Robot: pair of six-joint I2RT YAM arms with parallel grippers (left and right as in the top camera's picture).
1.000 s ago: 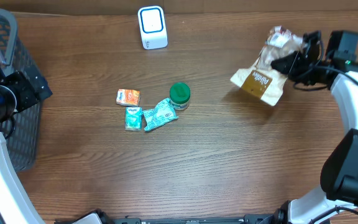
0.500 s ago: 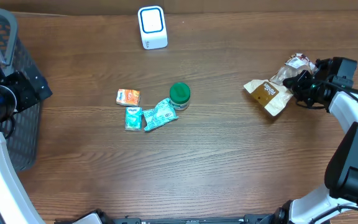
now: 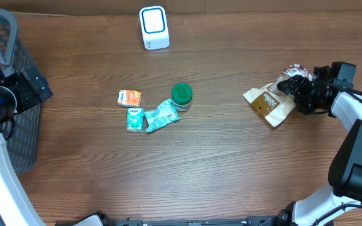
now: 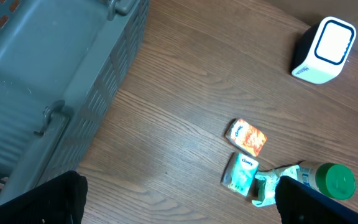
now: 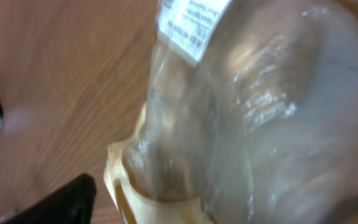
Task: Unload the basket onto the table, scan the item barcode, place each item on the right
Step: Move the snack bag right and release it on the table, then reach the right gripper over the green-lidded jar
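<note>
Right gripper (image 3: 294, 88): at the right end of the snack bag (image 3: 270, 102), touching it. Jaw spread unreadable in either view. The bag lies on the table (image 3: 231, 163), well right of the white scanner (image 3: 154, 27), with a tan printed end and a clear film end. The right wrist view shows its white printed label (image 5: 191, 25) and brown contents behind the film. Left gripper (image 4: 182, 199): wide, holding nothing, beside the grey basket (image 4: 55, 68).

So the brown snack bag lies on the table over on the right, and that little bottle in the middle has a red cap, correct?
Not quite. The bottle cap is green, not red, as the overhead view shows. The brown snack bag does lie on the table over on the right.
</note>
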